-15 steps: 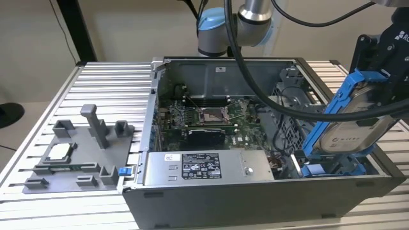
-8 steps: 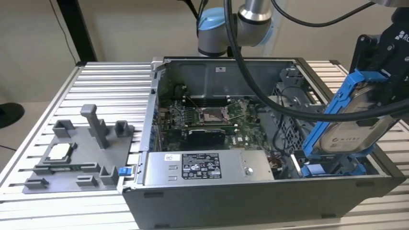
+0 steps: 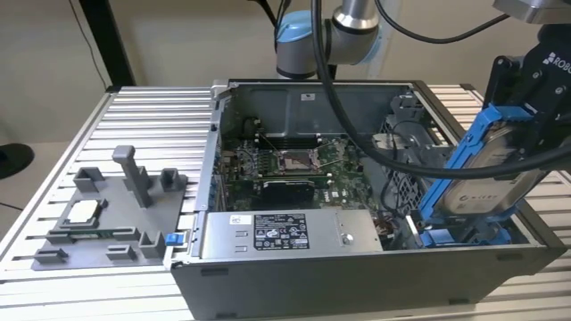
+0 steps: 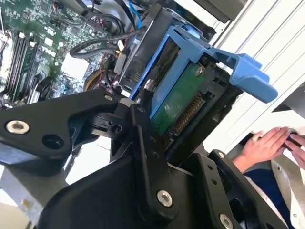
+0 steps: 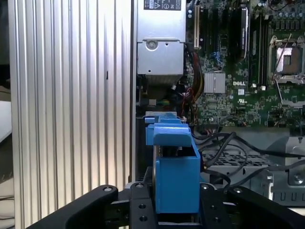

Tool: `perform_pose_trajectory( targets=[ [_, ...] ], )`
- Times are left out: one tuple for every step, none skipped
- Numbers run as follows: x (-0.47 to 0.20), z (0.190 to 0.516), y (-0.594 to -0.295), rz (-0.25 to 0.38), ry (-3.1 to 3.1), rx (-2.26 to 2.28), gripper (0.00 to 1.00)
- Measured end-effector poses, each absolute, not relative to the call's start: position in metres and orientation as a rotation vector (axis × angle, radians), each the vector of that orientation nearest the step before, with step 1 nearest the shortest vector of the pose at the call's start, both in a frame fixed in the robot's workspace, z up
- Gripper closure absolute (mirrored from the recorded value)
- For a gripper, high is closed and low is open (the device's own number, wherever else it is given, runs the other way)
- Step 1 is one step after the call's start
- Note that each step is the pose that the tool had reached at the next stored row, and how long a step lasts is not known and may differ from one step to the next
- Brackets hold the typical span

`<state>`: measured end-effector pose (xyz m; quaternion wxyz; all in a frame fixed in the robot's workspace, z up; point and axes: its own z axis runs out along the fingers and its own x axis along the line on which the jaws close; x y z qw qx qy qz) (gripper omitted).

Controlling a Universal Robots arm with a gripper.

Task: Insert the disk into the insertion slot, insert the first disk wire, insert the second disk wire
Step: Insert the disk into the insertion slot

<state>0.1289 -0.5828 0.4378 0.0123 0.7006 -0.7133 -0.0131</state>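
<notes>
**Tool** (image 5: 176, 210): black fingers (image 5: 140, 212) clamped on either side of the disk (image 3: 489, 186), at the upper right of the exterior view.

**Disk:** silver-grey in a blue carrier, held tilted. Its upper end leans toward the exterior view's right. Its lower end is down at the insertion slot (image 3: 457, 235), not lying flat in it.

**Insertion slot:** blue rails, lower right corner of the open computer case (image 3: 357, 284).

**Power-supply box** (image 3: 290, 234): along the case's near wall, left of the slot.

**Motherboard** (image 3: 285, 167): centre of frame.

**Grey fixture plate** (image 3: 98, 221): lower left, on the ribbed table (image 3: 152, 114).

**Person's hand** (image 4: 264, 145): in the second wrist view, beyond the disk.
</notes>
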Motion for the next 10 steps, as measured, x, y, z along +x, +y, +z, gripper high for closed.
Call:
perform_pose_trajectory(
  targets=[
    [0.129,0.436,-0.582,-0.042,-2.224,2.184,1.0],
    [0.13,0.435,-0.582,-0.043,-2.225,2.185,1.0],
    [0.13,0.433,-0.582,-0.045,-2.225,2.186,1.0],
    [0.13,0.432,-0.582,-0.048,-2.227,2.187,1.0],
    [0.131,0.431,-0.582,-0.051,-2.228,2.188,1.0],
    [0.131,0.43,-0.582,-0.055,-2.229,2.19,1.0],
    [0.131,0.429,-0.582,-0.059,-2.231,2.192,1.0],
    [0.131,0.428,-0.581,-0.063,-2.233,2.194,1.0],
    [0.132,0.427,-0.581,-0.067,-2.234,2.195,1.0],
    [0.133,0.426,-0.581,-0.069,-2.235,2.196,1.0]
  ],
)
